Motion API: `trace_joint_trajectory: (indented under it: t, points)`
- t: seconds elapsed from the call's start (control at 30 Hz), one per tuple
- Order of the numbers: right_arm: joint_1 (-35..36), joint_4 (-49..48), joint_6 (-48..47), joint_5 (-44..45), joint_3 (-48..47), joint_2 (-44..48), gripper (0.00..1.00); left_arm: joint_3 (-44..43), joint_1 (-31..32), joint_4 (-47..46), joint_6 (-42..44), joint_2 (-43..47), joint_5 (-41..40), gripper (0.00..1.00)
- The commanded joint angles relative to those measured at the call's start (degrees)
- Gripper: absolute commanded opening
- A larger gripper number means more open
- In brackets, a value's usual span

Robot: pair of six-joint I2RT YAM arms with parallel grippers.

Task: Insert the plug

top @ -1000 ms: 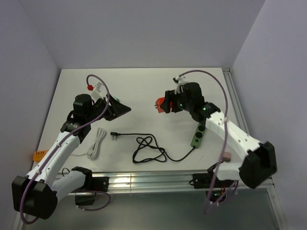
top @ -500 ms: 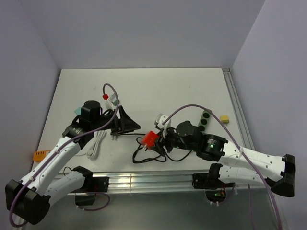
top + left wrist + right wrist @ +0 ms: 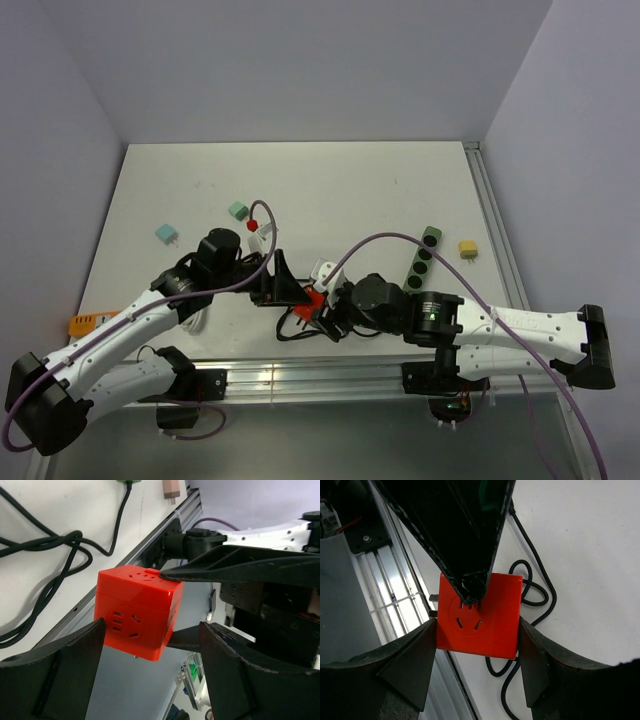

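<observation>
A red cube socket [image 3: 480, 615] sits gripped between the pads of my right gripper [image 3: 479, 630], high over the table's near side [image 3: 312, 300]. Two metal prongs stick out of its left side. My left gripper [image 3: 288, 288] meets it from the left. Its fingers [image 3: 55, 675] stand wide apart around the cube [image 3: 137, 612], with one fingertip [image 3: 470, 596] touching the cube's socket face. The black cable [image 3: 300, 326] lies coiled under both grippers and runs to the green power strip [image 3: 422, 256]. The cable's plug is hidden.
A yellow adapter [image 3: 467, 248] lies right of the strip. Two green adapters [image 3: 237, 210] [image 3: 166, 233] lie at the left. A tan adapter [image 3: 171, 487] rests by the rail [image 3: 300, 378]. A white cable [image 3: 197, 310] lies under the left arm, and an orange object [image 3: 85, 322] sits at the left edge.
My right arm swung the red cube from the table's middle to the near side. My left gripper moved right to meet it.
</observation>
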State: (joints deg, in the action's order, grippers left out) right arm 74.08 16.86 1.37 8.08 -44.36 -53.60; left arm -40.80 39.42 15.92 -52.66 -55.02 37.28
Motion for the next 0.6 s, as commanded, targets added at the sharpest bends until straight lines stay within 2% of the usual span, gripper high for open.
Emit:
trace_joint_trajectory:
  t: [0.0, 0.17, 0.33, 0.57]
  points:
    - [1.5, -3.7, -0.8, 3.8, -2.3, 1.0, 0.0, 1.0, 2.7, -2.6, -1.1, -0.8, -1.9, 0.8]
    - [2.3, -3.5, -0.8, 4.9, -2.2, 2.4, 0.0, 1.6, 4.5, -3.4, -1.8, -0.5, -2.4, 0.79]
    - [3.1, -1.6, 0.0, 5.5, -2.1, 3.8, 0.0, -0.5, 4.6, 2.8, 0.1, 2.2, -9.4, 0.81]
    - [5.8, -2.0, 1.0, 6.9, -0.6, 5.6, 0.0, 2.8, 4.6, -2.8, -1.7, 3.0, -4.2, 0.85]
